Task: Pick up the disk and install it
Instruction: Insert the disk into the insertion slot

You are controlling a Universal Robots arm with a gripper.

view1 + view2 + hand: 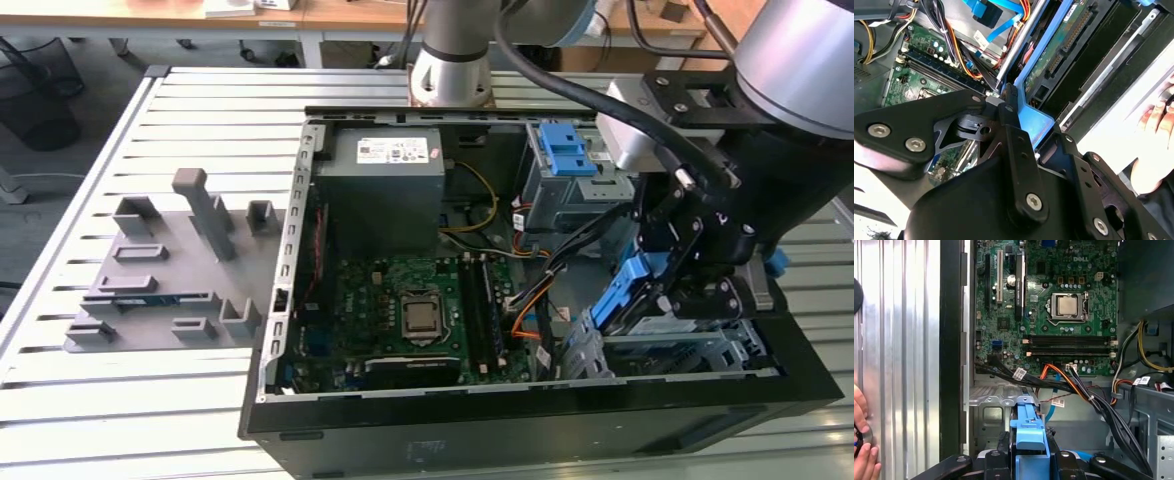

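The arm (451,45) is built of smooth silver-grey tubes. A pale blue cap (577,22) sits on a joint at the far side, and a broad silver cylinder (801,60) stands at the exterior view's right. A thick black cable (574,95) runs along the arm to a light grey box (638,135) at the wrist, below which the housing is matt black. The gripper (1029,454) is mostly black. Its flat, rounded linkage plates (914,120) join angular finger bars, fastened with bright silver screws (879,131). A small round pivot pin (985,131) shows in the second wrist view.
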